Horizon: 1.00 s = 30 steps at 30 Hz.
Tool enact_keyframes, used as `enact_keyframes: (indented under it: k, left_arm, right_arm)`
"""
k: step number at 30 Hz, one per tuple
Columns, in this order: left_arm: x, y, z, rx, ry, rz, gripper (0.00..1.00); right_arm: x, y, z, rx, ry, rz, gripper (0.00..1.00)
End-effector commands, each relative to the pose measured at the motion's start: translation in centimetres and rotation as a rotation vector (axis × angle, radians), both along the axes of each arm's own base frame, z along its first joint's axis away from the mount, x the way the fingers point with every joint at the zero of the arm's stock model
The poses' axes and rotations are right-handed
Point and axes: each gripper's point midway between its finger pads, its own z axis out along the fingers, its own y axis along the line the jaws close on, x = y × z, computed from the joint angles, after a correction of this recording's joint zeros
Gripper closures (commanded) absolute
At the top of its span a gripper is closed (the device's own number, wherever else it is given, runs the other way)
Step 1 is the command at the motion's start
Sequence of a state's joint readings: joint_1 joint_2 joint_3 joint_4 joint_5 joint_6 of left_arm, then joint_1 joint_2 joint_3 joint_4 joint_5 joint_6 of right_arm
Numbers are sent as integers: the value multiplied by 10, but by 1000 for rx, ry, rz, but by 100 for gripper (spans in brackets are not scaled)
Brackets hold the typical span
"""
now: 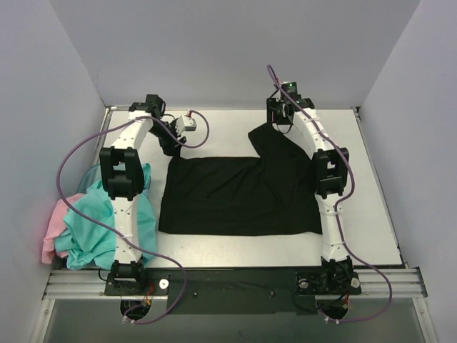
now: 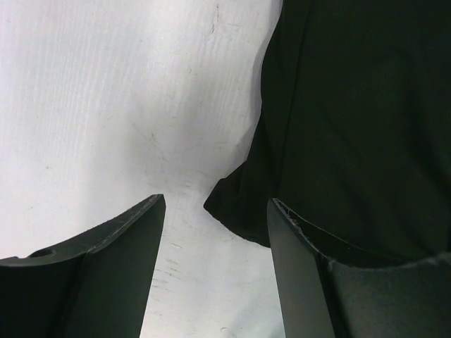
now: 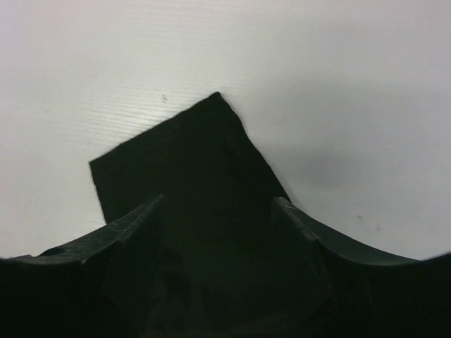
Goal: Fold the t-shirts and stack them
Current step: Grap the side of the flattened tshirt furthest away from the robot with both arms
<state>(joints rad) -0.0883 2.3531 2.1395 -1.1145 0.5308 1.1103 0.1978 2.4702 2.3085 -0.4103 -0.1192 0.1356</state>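
A large black t-shirt (image 1: 235, 193) lies spread flat on the white table (image 1: 214, 246), one sleeve (image 1: 275, 146) reaching toward the far right. My left gripper (image 1: 173, 143) hovers at the shirt's far left corner. In the left wrist view it (image 2: 215, 201) is open over bare table, with the shirt's edge (image 2: 352, 105) by the right finger. My right gripper (image 1: 280, 123) is at the sleeve's far end. Seen from the right wrist, it (image 3: 218, 201) is open with the flat black sleeve (image 3: 190, 162) under and between the fingers. Crumpled teal t-shirts (image 1: 89, 221) and a pink one (image 1: 53, 225) are heaped at the left.
The heap of teal and pink cloth hangs over the table's left edge beside the left arm. Purple cables loop off both arms. Grey walls close in the back and both sides. A metal rail (image 1: 235, 282) runs along the near edge.
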Motion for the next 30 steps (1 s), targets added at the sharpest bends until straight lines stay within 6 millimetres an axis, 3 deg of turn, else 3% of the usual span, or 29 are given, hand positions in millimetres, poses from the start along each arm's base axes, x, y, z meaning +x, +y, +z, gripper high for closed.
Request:
enact_keyframes:
  k: [1,6,9,11,14,17,23,30]
  left_arm:
    - [12,-2,28,-8,-91,-27,30]
    - [10,-2,27,3,-89,-38,30]
    - [6,-3,23,19,-81,-65,30]
    - [5,-4,21,28,-79,-78,30]
    - [7,-8,20,37,-89,-96,30]
    - [12,-11,29,28,-110,-113,30]
    - [10,-22,25,31,-105,-201,25]
    - [-26,-16,-11,133,49,-388,25]
  right_arm:
    - [-24,-53,-28,-294,147,64,44]
    - [-43,-74,-58,-333,270,65,44]
    - [-63,-81,-78,-340,369,99,50]
    - [-74,-82,-90,-327,423,112,59]
    - [-80,-78,-93,-304,440,129,84]
    - [-73,-74,-78,-287,401,139,99]
    - [-66,-65,-47,-242,313,162,100]
    - [-68,-65,-12,-193,252,144,100]
